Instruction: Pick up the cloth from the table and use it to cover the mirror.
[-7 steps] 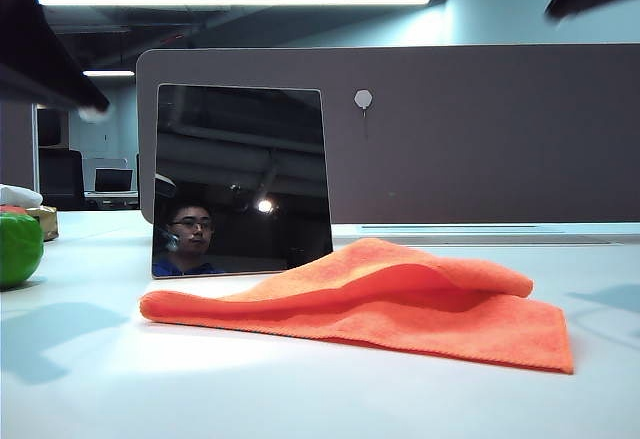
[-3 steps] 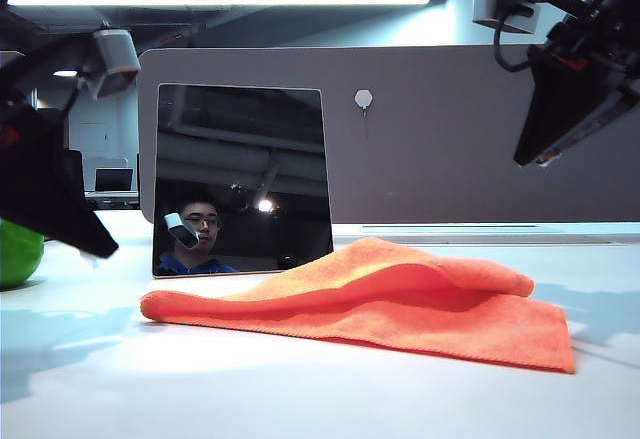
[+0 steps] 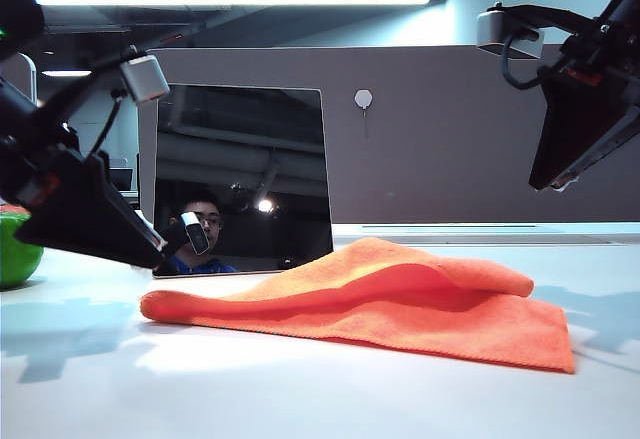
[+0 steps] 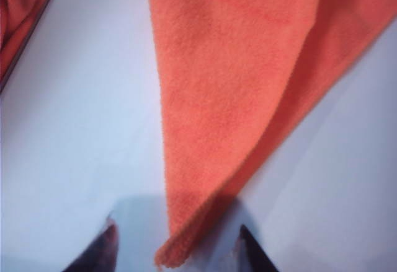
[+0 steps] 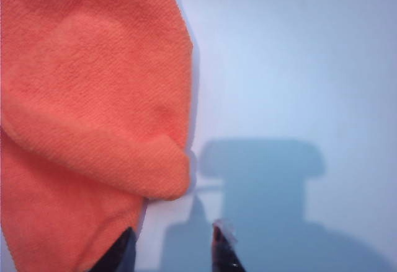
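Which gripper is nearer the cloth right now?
Left. The left gripper hangs low just above the cloth's left corner, jaws open astride it. The right gripper hangs high above the cloth's right end, jaws apart, well clear.
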